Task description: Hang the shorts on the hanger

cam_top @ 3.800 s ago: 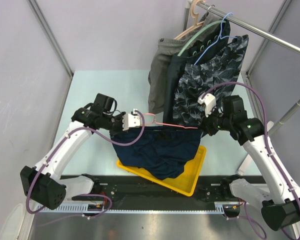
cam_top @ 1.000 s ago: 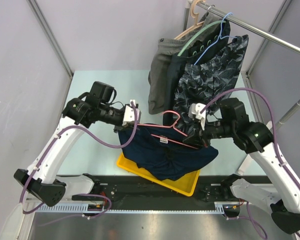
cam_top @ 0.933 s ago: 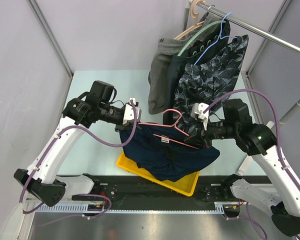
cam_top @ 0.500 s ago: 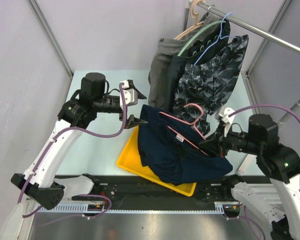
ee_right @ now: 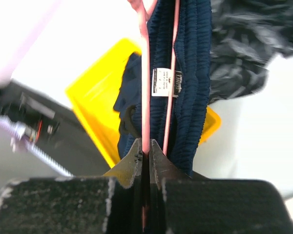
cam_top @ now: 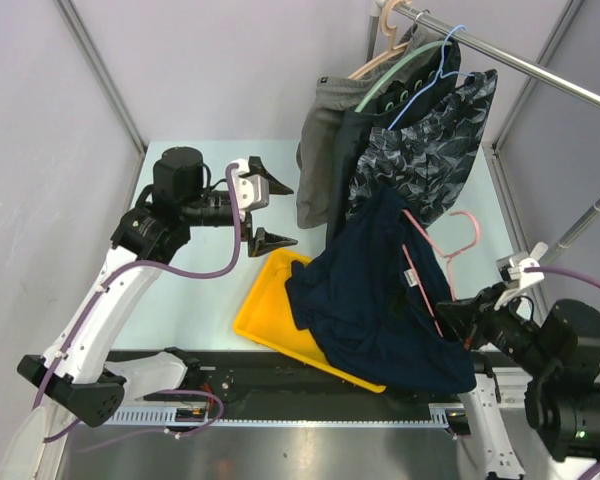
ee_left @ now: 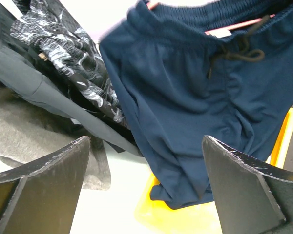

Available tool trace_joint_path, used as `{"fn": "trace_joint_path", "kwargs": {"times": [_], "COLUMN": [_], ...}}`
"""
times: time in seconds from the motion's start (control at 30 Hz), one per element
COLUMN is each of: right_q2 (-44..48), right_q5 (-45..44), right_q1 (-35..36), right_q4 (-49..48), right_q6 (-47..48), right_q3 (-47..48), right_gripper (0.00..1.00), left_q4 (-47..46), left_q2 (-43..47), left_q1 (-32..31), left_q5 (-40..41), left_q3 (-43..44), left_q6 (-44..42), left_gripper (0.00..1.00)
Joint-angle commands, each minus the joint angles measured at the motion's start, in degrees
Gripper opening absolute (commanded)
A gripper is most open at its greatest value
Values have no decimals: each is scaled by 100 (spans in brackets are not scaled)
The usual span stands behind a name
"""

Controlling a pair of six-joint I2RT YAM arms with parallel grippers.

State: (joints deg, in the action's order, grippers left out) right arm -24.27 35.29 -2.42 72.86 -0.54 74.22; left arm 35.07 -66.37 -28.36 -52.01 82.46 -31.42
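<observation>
Navy shorts: hanging from pink hanger, draping above yellow tray.
Right tool: clenching hanger wire, holding garment aloft.
Left tool: gaping wide, grasping nothing.

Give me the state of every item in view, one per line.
Left fingers: open, empty.
Right fingers: shut on the thin pink-red wire hanger.
Hanger: held tilted, carrying the dark navy fabric shorts.
Navy shorts: draped on the hanger, hanging down.
Yellow plastic tray: flat on the table, partly hidden by the navy shorts.
Black-grey patterned shorts: hanging from the rail.
Plain grey shorts: hanging from the rail.
</observation>
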Motion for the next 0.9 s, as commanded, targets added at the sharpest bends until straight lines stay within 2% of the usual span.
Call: {"fn": "trace_joint_path", "kwargs": {"times": [0.0,0.17,0.43,0.57,0.87], "right_q2": [19,-655,-2256,-2950,-3883], "right_q5": [-425,-1329,-2438,-2553,-2562], "right_q1": [-689,-1190,-1341,-1341,-1341], "right_q4": [184,185,255,124,-913], "right_q6": [-526,-982,-1695,-1862,-1959], "right_q3": [680,1577,3263,3950,4566], "right_gripper": [0,0,0,0,0], "left_q4": [-124,-18,-246,-229,202], "left_q2": [72,27,98,150,19], "left_q1": [-3,-21,-38,-47,-47], "left_q5": [-292,-292,-284,-231,-117], "left_q3": [-63,7,-238,-335,-124], "left_q6": [145,40,110,101,-215], "left_gripper": [100,100,100,100,100]}}
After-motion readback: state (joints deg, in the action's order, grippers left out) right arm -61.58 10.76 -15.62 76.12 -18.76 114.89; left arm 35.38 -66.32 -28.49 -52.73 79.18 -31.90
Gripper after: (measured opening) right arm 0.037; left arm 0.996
